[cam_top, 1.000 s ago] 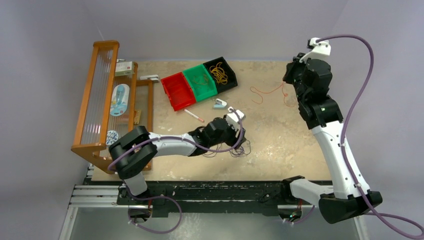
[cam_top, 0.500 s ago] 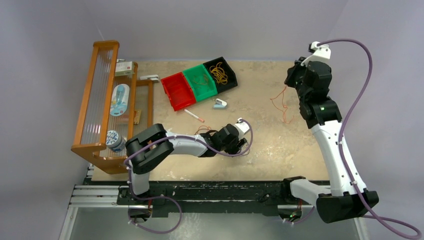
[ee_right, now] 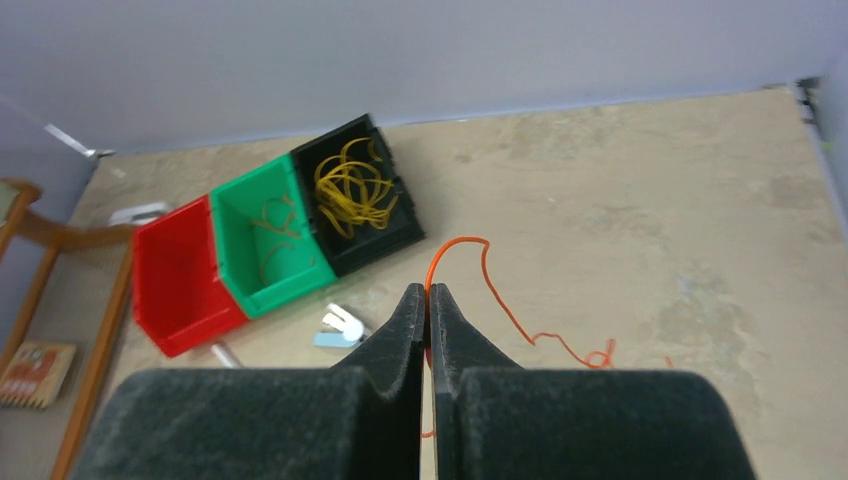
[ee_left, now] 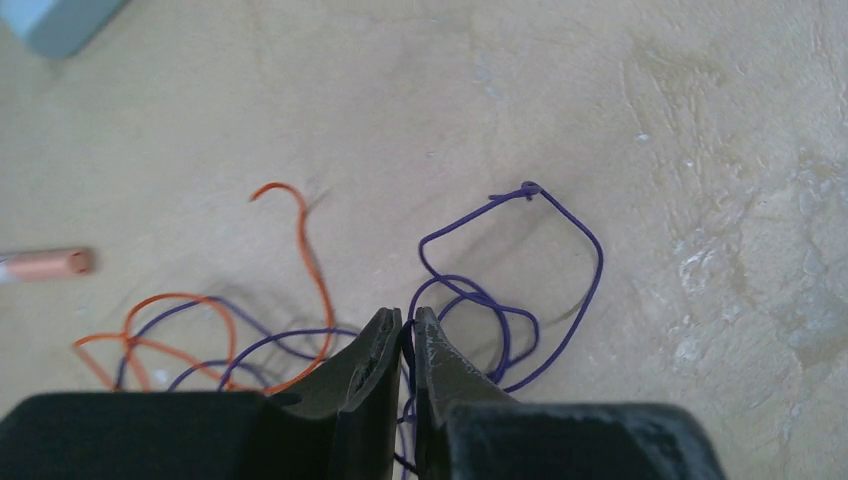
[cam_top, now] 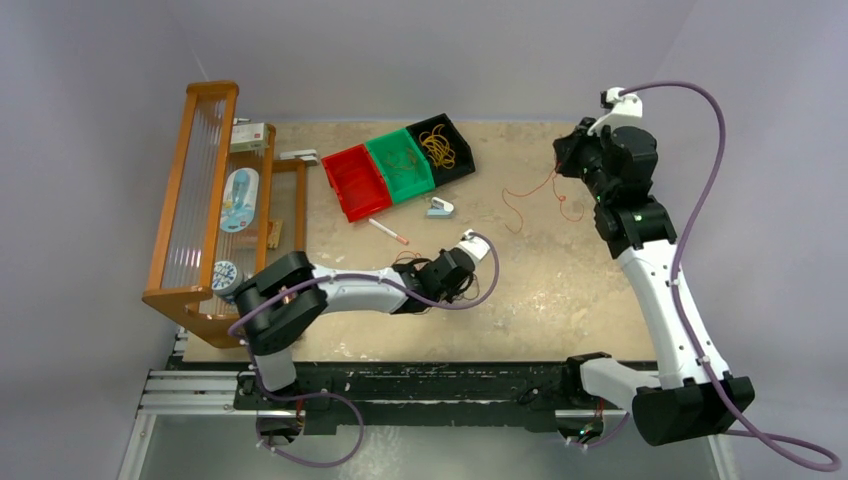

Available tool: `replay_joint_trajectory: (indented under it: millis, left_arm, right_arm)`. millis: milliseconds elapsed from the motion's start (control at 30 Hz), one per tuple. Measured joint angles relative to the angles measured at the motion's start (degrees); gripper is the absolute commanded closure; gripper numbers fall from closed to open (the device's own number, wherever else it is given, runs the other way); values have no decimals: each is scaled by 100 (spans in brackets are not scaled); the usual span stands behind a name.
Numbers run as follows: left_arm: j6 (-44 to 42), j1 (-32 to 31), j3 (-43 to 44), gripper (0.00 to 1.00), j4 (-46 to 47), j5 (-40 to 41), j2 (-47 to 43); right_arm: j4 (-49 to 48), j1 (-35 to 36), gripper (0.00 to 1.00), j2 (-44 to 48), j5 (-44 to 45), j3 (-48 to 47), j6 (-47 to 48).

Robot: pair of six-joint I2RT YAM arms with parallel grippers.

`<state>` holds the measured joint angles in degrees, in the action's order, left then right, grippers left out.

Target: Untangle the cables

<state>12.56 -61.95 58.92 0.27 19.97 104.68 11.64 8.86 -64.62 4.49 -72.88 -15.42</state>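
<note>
The cables are thin wires. In the left wrist view a purple cable loops on the table, tangled at the left with an orange cable. My left gripper is shut on a strand of the purple cable, low over the table's middle. My right gripper is shut on another orange cable. It is raised at the far right, and this cable trails from it down to the table.
Red, green and black bins stand at the back; the black one holds yellow loops. A pen and a small white-blue stapler lie in front of them. A wooden rack lines the left edge.
My left gripper has shut on the purple cable and drawn back slightly leftward. My right arm has swung left, carrying the orange cable with it.
</note>
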Motion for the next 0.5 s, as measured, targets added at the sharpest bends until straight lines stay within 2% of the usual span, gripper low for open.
replay_joint_trajectory:
  millis: [133,333,500]
  left_arm:
    - [229,2,-225,91,-175,568,-640]
    - [592,44,-632,61,-223,1196,-1519]
    - [793,155,-940,49,-212,1370,-1980]
  right_arm:
    - [-216,2,100,0,-643,122,63]
    - [-385,2,100,13,-957,127,94]
    - [-470,2,100,20,-1045,269,44]
